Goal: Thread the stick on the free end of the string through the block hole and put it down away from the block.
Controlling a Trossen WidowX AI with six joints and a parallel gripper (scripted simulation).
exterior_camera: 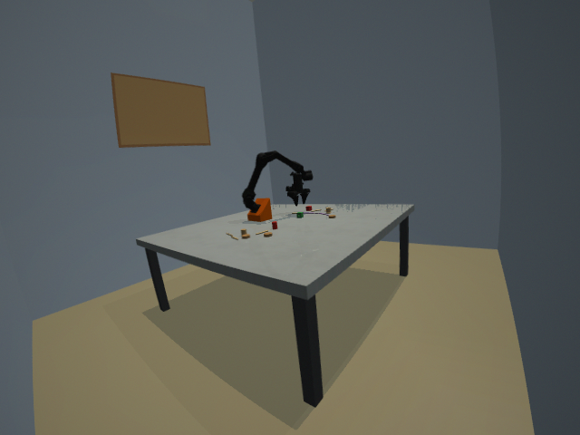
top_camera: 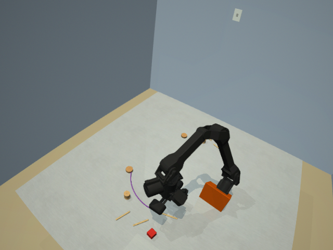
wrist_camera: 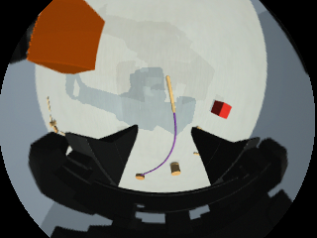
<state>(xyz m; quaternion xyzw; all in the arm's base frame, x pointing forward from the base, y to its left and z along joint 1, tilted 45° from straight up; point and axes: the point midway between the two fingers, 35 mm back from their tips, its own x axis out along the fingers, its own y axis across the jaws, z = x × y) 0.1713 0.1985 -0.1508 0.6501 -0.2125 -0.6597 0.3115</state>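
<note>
Top view, left to right. Two loose sticks (top_camera: 123, 215) lie near the front edge of the table (top_camera: 53, 185). Behind them stand a small wooden spool (top_camera: 127, 194) and, farther back, the round wooden button (top_camera: 129, 169). From the button a purple string (top_camera: 136, 192) curves forward and passes under the gripper (top_camera: 168, 201). Its end joins the thin wooden stick (top_camera: 169, 215), which lies flat on the table just in front of the gripper, toward the front edge. A red cube (top_camera: 151, 233) sits nearer that edge. The gripper hangs above the stick with its fingers spread wide, pinching nothing. The arm's orange base (top_camera: 214, 199) stands to the right. The block with the hole is probably hidden beneath the arm; no view shows it clearly.
</note>
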